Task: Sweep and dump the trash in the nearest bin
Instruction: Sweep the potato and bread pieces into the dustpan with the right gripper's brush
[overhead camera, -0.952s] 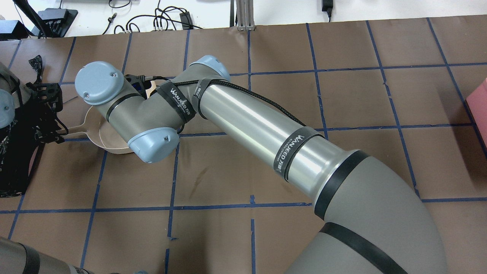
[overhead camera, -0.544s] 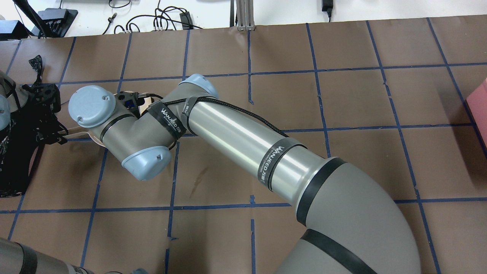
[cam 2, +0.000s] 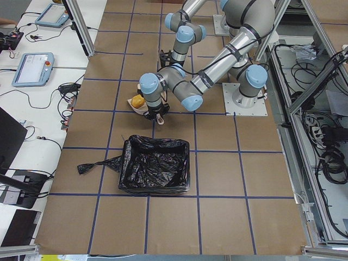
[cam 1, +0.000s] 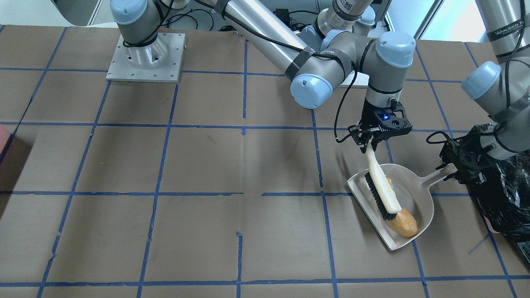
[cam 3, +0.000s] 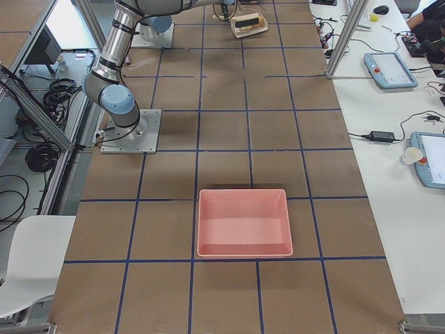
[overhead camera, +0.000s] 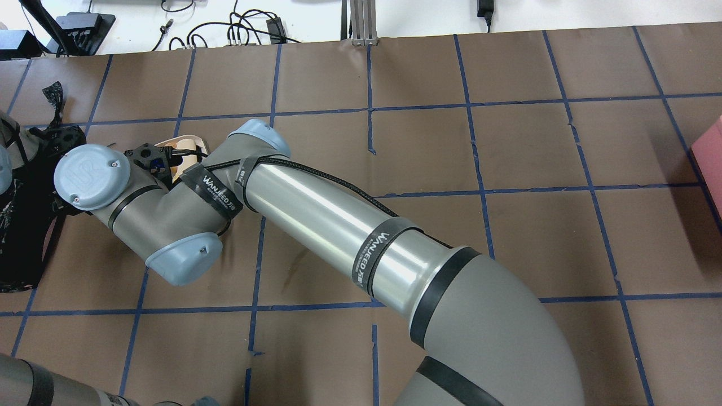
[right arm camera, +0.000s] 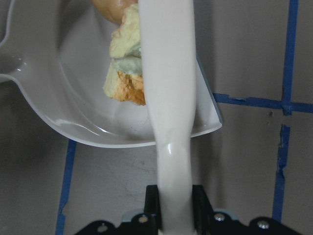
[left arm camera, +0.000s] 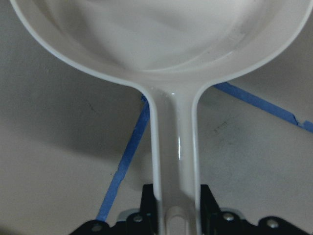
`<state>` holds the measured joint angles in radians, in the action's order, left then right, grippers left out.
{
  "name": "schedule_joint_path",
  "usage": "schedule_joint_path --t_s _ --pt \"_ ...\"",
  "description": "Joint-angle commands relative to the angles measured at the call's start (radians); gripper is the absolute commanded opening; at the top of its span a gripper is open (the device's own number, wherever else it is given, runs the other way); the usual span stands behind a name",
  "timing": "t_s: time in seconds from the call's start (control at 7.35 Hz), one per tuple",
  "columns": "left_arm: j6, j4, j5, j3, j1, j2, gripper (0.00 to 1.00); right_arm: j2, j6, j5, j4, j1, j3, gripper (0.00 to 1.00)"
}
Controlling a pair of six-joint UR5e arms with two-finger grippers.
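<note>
Seen from across the table, the right gripper (cam 1: 376, 142) clamps the white long-handled brush (cam 1: 388, 194), whose black bristles lie across the white plastic dustpan (cam 1: 416, 196). The trash lumps (cam 1: 404, 222) sit inside the pan. The left gripper (cam 1: 454, 169) grips the pan's handle. The bin lined with crinkled black plastic (cam 1: 507, 198) stands just beyond that handle, nearest the left arm, and the pan's mouth points away from it.

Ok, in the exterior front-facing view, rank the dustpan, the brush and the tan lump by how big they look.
1. dustpan, largest
2. brush, fairly long but much narrower
3. tan lump, clearly smallest
</note>
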<state>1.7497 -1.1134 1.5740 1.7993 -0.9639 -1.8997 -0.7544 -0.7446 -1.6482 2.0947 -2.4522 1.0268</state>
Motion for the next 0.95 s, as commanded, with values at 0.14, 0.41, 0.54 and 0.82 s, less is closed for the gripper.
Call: schedule_joint_path --t_s 0.14,0.41,0.54,0.82 --pt "0.002 0.001 0.000 0.000 0.001 0.002 0.03 -0.042 0.121 -0.001 -0.012 0.028 0.002 0.10" --pt "0.002 0.003 0.000 -0.003 0.002 0.002 0.03 -0.075 0.187 0.001 -0.054 0.073 0.006 0.10" --pt "0.004 0.003 -0.002 -0.003 0.004 0.002 0.03 -0.092 0.209 0.005 -0.076 0.094 0.007 0.10" --pt "0.002 0.003 0.000 -0.008 0.004 0.002 0.03 -0.114 0.322 -0.004 -0.140 0.142 0.009 0.10"
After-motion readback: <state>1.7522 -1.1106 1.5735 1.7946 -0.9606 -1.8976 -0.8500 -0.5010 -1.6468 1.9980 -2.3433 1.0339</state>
